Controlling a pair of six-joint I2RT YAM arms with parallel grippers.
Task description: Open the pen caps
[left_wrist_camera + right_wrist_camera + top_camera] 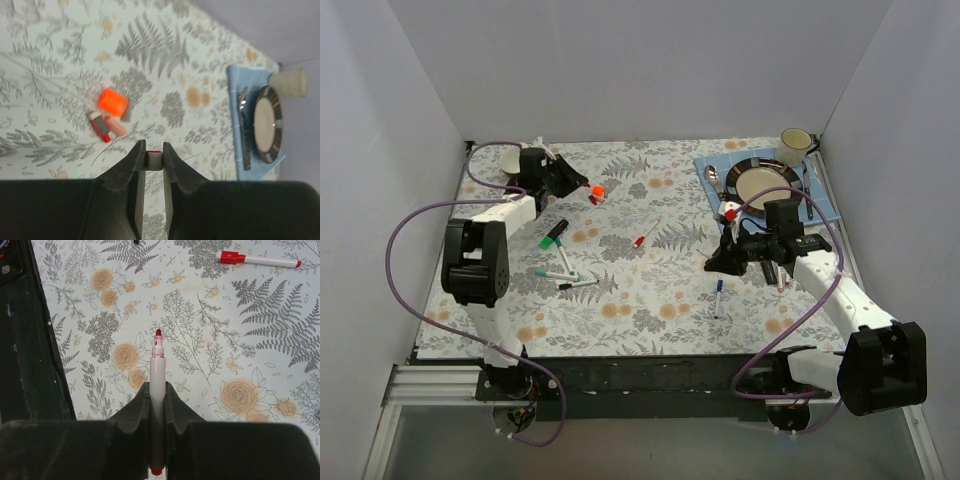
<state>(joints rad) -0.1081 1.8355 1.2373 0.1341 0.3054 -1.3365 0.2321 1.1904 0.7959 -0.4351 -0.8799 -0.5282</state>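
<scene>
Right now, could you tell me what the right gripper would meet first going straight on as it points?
Probably only floral tablecloth, though depth is unclear; the right gripper, shut on a white red-tipped marker, points clear of the red-capped white pen.

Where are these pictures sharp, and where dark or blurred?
Top external view: even, soft light, no glare. Left wrist view: the orange cap is blurred, with a small shadow beside it; the left hand looks dark. Right wrist view: the red pen is sharp; the right hand is dark.
</scene>
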